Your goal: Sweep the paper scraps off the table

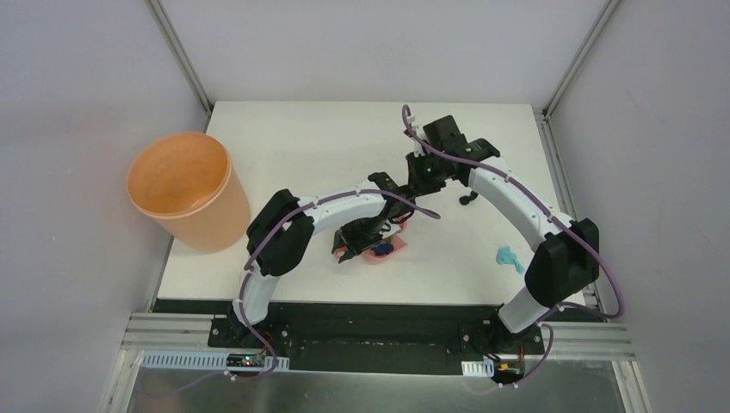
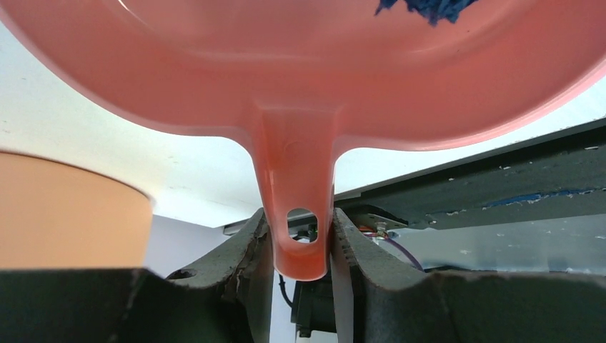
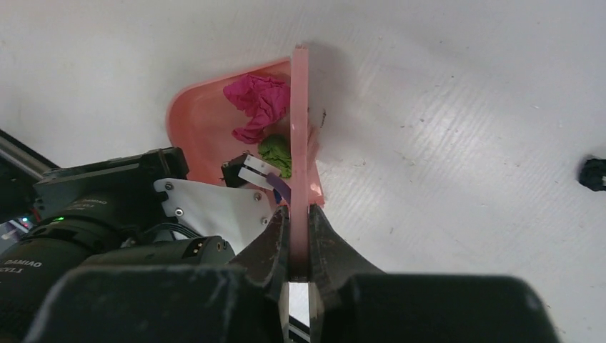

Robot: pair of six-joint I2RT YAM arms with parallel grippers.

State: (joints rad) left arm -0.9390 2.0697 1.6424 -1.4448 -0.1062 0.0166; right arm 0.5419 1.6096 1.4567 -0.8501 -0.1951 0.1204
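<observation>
Left gripper (image 2: 304, 239): fingers (image 2: 246, 250) are clamping the handle of the pink dustpan (image 2: 286, 86), one on each side, with the handle tip and its hang hole sitting between them. The pan is spreading out wide beyond the fingertips. A dark blue scrap (image 2: 426, 7) is lying in the pan, past the fingertips and off to their right. An orange bucket (image 2: 64, 211) is showing to the left of the fingers.

Right gripper (image 3: 299, 239): fingers (image 3: 327, 246) are pinching tight on the pink hand brush (image 3: 299, 128), which is showing edge-on as a thin strip running straight out from the fingertips. Just left of that strip, ahead of the fingers, the dustpan is holding a magenta scrap (image 3: 257, 103) and an olive-green scrap (image 3: 277, 153). A black scrap (image 3: 592, 174) is lying on the white table (image 3: 464, 93), far to the right of the fingers and well apart from the brush.

From above, a teal scrap (image 1: 509, 257) is lying on the table, to the right of both sets of fingers and nearer the arm bases, well apart from the pan.
</observation>
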